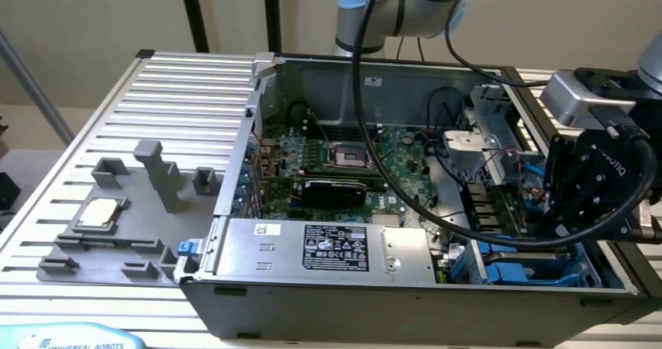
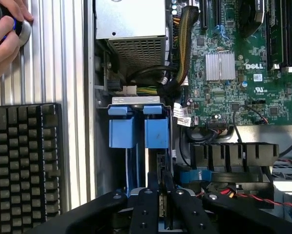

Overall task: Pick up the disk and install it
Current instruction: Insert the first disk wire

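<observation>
The gripper (image 2: 161, 195), fingers narrow, hides most of the thin edge between them; blue frames (image 2: 136, 127) stand in the computer case (image 1: 310, 298) bay.

Disk in drive bay
Disk (image 2: 159, 168), edge-on in blue frame, stands upright in the bay slot, pincer-held.

A robotics lab bench is showing here: an open computer case (image 1: 414, 209) is sitting on a ribbed aluminium table (image 1: 176, 101), with a keyboard (image 2: 24, 161) lying alongside.
</observation>
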You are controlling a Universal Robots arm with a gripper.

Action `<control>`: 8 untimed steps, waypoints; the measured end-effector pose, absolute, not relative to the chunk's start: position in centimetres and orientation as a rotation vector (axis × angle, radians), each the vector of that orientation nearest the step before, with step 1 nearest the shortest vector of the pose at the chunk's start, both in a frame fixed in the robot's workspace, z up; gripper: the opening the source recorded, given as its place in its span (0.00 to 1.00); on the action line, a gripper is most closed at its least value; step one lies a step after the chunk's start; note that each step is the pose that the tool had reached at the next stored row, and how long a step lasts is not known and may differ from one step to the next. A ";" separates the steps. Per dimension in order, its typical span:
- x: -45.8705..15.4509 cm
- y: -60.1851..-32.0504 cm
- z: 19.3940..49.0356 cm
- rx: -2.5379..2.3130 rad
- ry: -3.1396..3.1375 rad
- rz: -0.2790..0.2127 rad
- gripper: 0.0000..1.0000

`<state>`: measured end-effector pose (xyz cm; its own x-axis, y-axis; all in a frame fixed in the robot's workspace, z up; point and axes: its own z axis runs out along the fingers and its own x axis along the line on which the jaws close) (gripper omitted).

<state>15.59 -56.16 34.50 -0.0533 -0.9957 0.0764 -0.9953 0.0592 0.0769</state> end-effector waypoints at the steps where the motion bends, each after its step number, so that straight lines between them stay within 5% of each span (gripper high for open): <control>1: 15.6 -56.1 34.5 2.082 -2.205 -0.004 0.16; 8: 15.7 -55.9 34.3 2.072 -2.206 0.005 0.16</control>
